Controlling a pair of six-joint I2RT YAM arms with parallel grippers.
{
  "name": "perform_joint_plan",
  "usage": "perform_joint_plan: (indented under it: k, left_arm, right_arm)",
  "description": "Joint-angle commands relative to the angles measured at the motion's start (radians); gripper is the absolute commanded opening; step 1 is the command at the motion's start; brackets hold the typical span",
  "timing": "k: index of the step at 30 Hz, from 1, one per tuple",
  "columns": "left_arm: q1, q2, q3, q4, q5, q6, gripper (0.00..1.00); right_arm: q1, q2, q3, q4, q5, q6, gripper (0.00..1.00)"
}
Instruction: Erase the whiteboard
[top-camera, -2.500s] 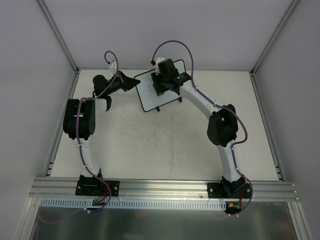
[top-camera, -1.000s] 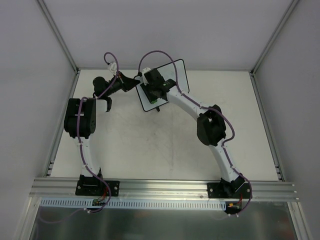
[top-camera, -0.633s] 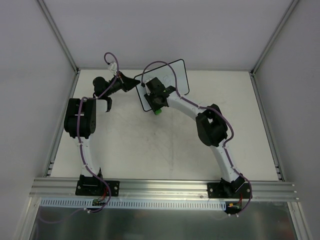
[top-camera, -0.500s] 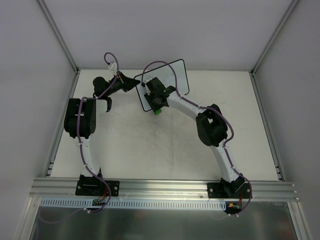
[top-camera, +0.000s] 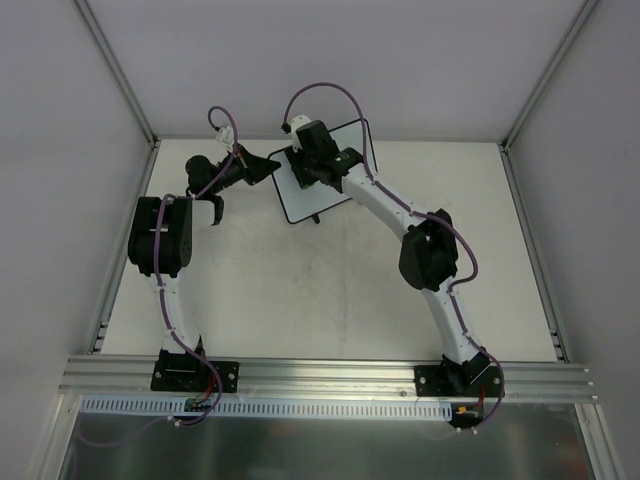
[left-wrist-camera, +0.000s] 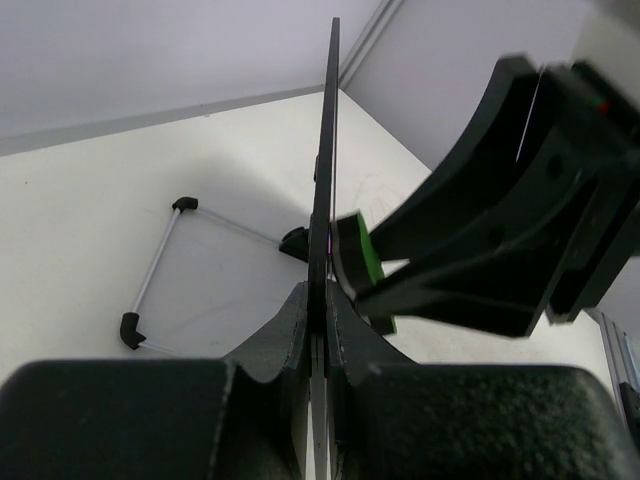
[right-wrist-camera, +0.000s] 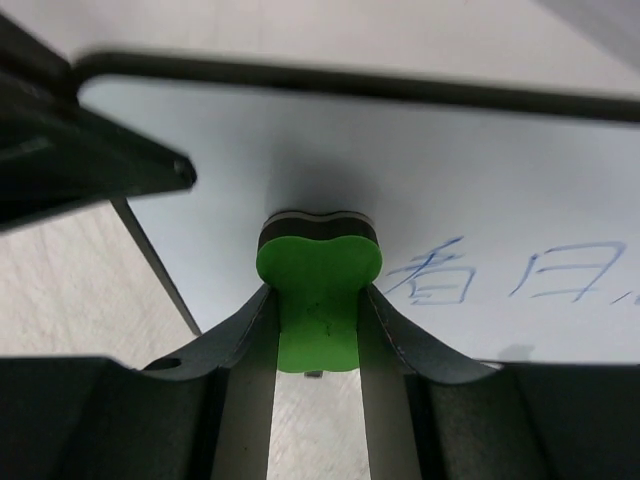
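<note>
The whiteboard (top-camera: 300, 203) stands tilted at the back of the table, black-framed, with one black foot (top-camera: 316, 216) showing. My left gripper (top-camera: 272, 166) is shut on its left edge; in the left wrist view the board (left-wrist-camera: 328, 150) is edge-on between the gripper (left-wrist-camera: 323, 300). My right gripper (top-camera: 306, 172) is shut on a green eraser (right-wrist-camera: 318, 290) and presses its dark felt face against the board's face (right-wrist-camera: 480, 180) near the upper left. Blue writing (right-wrist-camera: 432, 275) lies just right of the eraser, with more further right (right-wrist-camera: 570, 270). The eraser also shows in the left wrist view (left-wrist-camera: 362, 262).
A thin wire stand with black corner tips (left-wrist-camera: 160, 270) sits on the table behind the board. White enclosure walls with aluminium posts (top-camera: 120, 80) ring the table. A slotted aluminium rail (top-camera: 320, 375) runs along the near edge, by the arm bases.
My right gripper has moved with the eraser from the board's lower left edge up onto its upper left face. The board now looks about as wide as before. The left arm has held still.
</note>
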Motion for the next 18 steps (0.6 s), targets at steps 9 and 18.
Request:
perform_joint_plan:
  k: [9,18]
  left_arm:
    - [-0.011,0.008,-0.021,0.040,0.074,0.016,0.00]
    - [-0.012,0.005,-0.013,0.034,0.076,0.018,0.00]
  right_arm:
    - [-0.043,0.036,0.099,0.049,-0.044,-0.005,0.00]
    - [-0.043,0.012,-0.061,0.051,-0.099,0.031,0.00]
